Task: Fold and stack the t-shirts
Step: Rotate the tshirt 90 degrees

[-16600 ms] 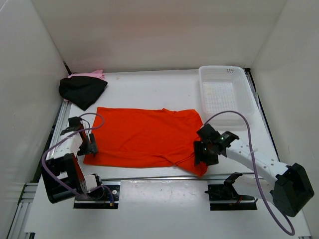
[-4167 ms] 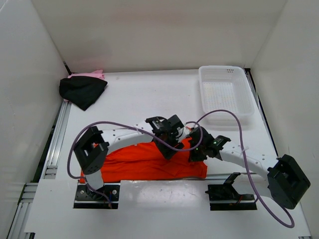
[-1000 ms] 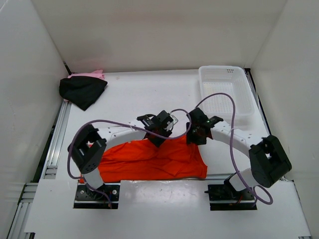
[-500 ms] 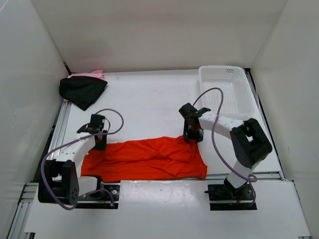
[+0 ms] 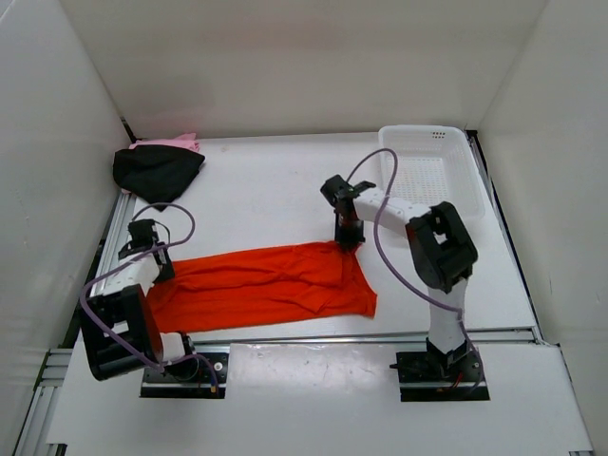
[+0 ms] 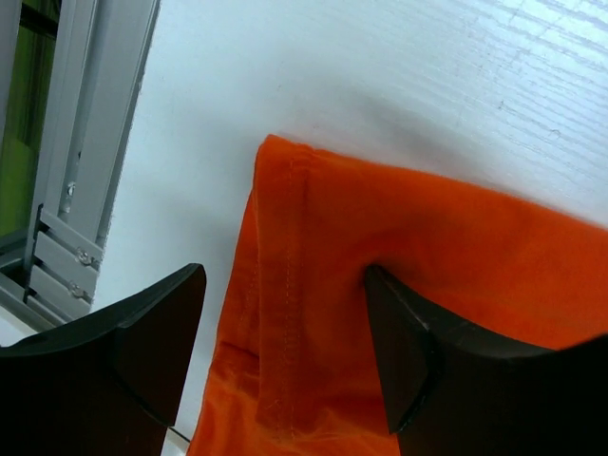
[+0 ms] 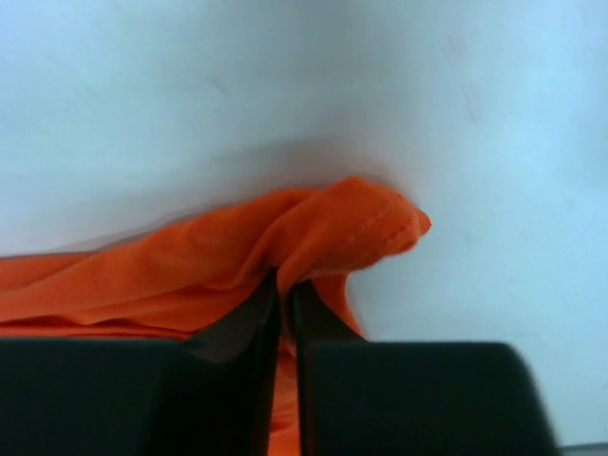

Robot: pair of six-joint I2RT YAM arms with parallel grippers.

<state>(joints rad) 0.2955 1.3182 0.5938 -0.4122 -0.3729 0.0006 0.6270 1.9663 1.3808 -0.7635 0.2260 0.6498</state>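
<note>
Overhead, the orange t-shirt (image 5: 266, 285) lies as a long folded band on the table (image 5: 275, 190), near the arm bases. The right gripper (image 5: 348, 237), jaws almost closed, pinches a raised fold at the band's far right corner. The left gripper (image 5: 158, 264), jaws wide apart, straddles the hemmed left end. The black t-shirt (image 5: 157, 173) and pink t-shirt (image 5: 176, 142) lie heaped in the far left corner, well apart from both grippers.

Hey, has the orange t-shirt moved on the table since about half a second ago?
Yes. The orange t-shirt has slid to the left and farther back, away from the metal rail along the near edge.
</note>
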